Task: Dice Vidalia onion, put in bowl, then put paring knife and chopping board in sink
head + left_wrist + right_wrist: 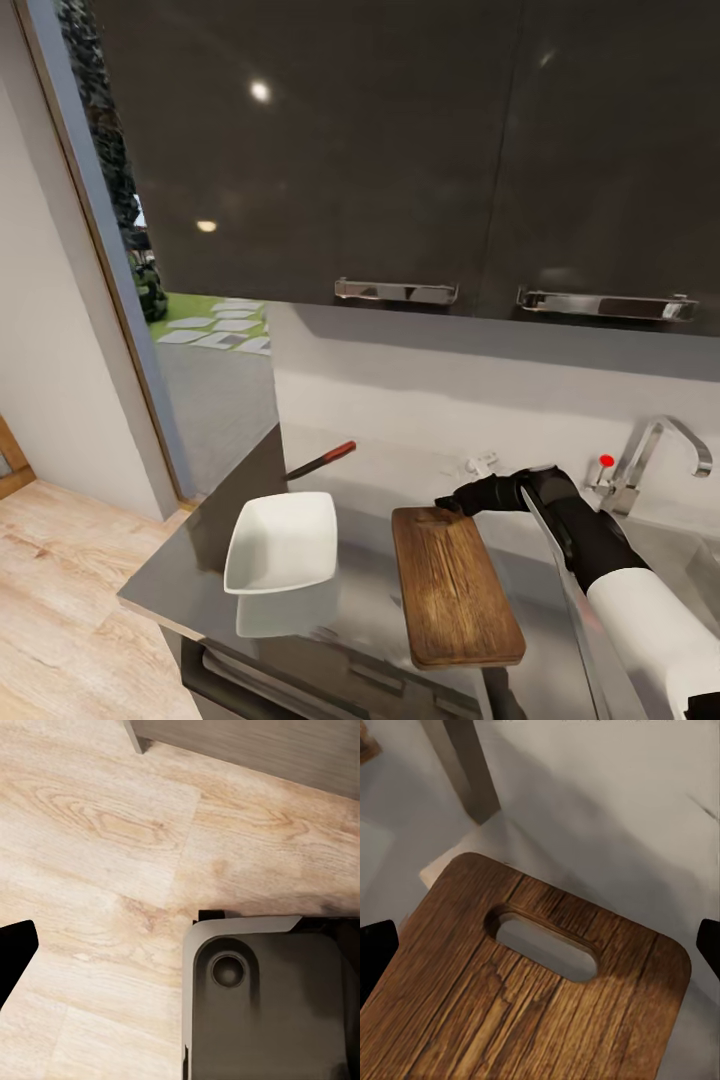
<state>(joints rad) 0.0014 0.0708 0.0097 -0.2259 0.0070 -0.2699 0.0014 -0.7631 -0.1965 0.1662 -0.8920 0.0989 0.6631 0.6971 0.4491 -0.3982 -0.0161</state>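
The brown chopping board (455, 585) lies on the grey countertop (190, 560), its far end with the handle slot (547, 945) under my right gripper (447, 503). That gripper is open, one fingertip (375, 952) on each side of the board's end, nothing held. The white bowl (283, 542) stands left of the board. The paring knife (322, 460), with its red handle, lies behind the bowl near the wall. My left gripper (180, 956) hangs open over the wooden floor, one fingertip (15, 952) showing. The sink's (700, 560) edge shows at far right; the Vidalia onion is out of view.
A chrome faucet (655, 450) with a small red knob (605, 461) rises right of the gripper. Dark upper cabinets (400, 150) with steel handles hang above. The counter ends at left beside a doorway. The robot's dark base (270, 1005) sits over the floor.
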